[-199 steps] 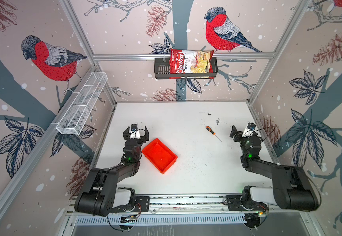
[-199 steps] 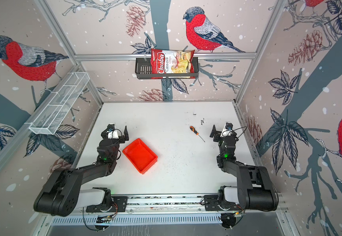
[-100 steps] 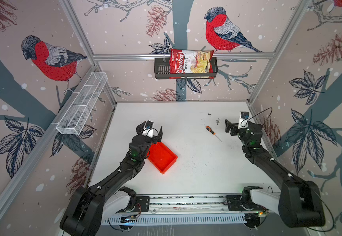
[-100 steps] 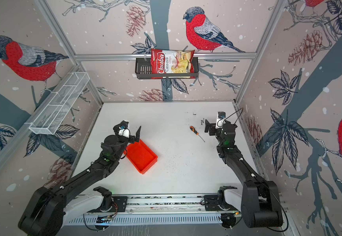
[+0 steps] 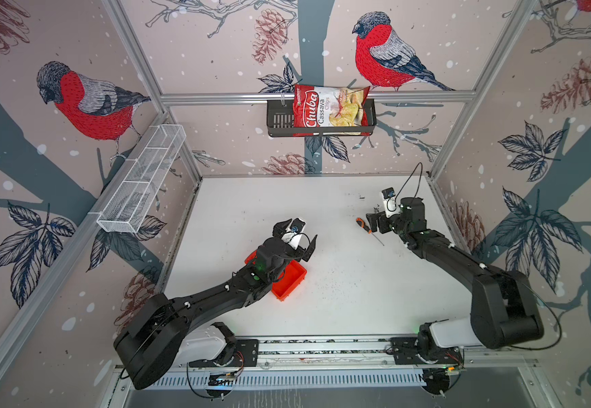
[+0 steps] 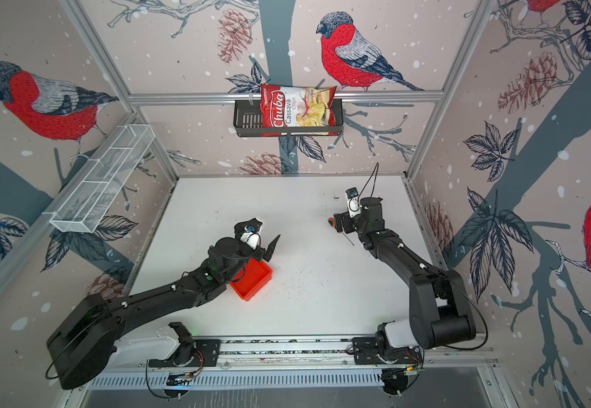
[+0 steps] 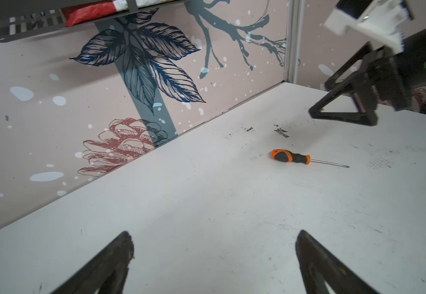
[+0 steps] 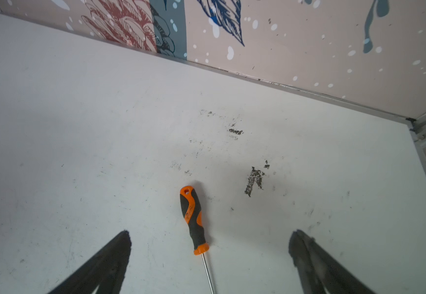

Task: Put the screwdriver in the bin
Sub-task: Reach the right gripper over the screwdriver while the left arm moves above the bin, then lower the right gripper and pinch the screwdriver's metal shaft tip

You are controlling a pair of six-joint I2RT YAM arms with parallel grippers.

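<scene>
The screwdriver, with an orange-and-black handle and a thin shaft, lies on the white table at the right rear. My right gripper hovers open just over it. In the right wrist view the shaft runs between the spread fingers of the right gripper, with the handle just beyond the tips. The red-orange bin sits left of centre, partly covered by my left arm. My left gripper is open and empty above the bin's far side. In the left wrist view the left gripper faces the screwdriver.
A black wall basket holding a chips bag hangs on the back wall. A white wire-mesh shelf is fixed to the left wall. Walls close the table at the back and on both sides. Dark scuff marks lie near the screwdriver.
Both arms have stretched out from their folded poses. The left gripper moved over the bin towards the middle, and the right gripper moved up to the screwdriver. Both stayed open.
</scene>
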